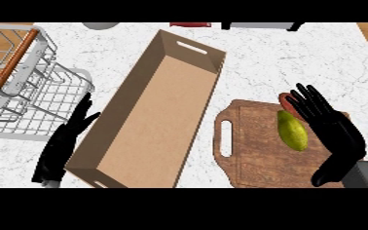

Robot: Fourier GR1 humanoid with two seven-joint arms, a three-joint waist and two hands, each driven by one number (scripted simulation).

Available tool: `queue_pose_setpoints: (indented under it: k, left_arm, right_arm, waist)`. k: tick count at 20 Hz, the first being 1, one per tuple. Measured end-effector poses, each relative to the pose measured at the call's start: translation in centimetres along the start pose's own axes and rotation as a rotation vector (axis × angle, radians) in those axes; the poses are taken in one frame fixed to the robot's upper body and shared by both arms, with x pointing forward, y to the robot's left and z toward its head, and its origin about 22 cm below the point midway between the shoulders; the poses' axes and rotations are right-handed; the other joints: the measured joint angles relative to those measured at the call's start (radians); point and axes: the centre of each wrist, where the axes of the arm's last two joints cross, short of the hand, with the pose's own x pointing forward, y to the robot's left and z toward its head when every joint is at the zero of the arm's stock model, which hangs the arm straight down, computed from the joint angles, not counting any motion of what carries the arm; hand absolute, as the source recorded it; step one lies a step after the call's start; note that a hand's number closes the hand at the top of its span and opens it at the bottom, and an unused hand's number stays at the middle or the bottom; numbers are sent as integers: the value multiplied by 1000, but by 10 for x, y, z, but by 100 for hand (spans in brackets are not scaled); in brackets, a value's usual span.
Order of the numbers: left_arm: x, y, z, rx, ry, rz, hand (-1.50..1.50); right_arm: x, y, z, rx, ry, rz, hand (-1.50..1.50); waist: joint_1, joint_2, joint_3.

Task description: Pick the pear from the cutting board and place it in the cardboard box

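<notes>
R hand (332, 126) open beside pear (292, 130) on cutting board (262, 163).

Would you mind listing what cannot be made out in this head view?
- Reddish item on the cutting board: mostly hidden by the right hand.
- Pear: whether the right hand touches it.
- Objects at the top edge: cut off, unidentifiable.
- Cardboard box: near end cut off at the bottom.
- Left hand: wrist cut off.

You see a yellow-green pear (292, 130) on a reddish-brown wooden cutting board (262, 156), a plain tan cardboard box (155, 112), a silver-grey wire dish rack (36, 90), and a white marble counter (259, 63) with faint grey veins. Both hands are black.
</notes>
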Motion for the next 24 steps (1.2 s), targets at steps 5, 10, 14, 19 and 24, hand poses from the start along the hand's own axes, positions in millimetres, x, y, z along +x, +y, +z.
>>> queue_pose_setpoints:
  k: [5, 10, 14, 19, 24]
  left_arm:
    - [1, -4, -3, -2, -1, -6, 0]
    - [4, -6, -6, -12, -7, -14, 0]
    - [5, -7, -7, -19, -19, -11, 0]
    - [4, -7, -8, -20, -15, -12, 0]
    - [3, -6, -7, -8, -3, -13, 0]
  right_arm:
    - [27, -18, -16, 113, 99, 184, -150]
    - [44, -20, -38, 244, 187, 344, -150]
    - [48, -18, -51, 333, 248, 439, -150]
    - [42, -12, -64, 417, 287, 510, -150]
    - [33, -8, -71, 473, 304, 566, -150]
  waist:
    - [10, 1, 2]
    - [25, 3, 1]
    - [33, 5, 1]
    - [28, 3, 1]
    - [21, -1, 1]
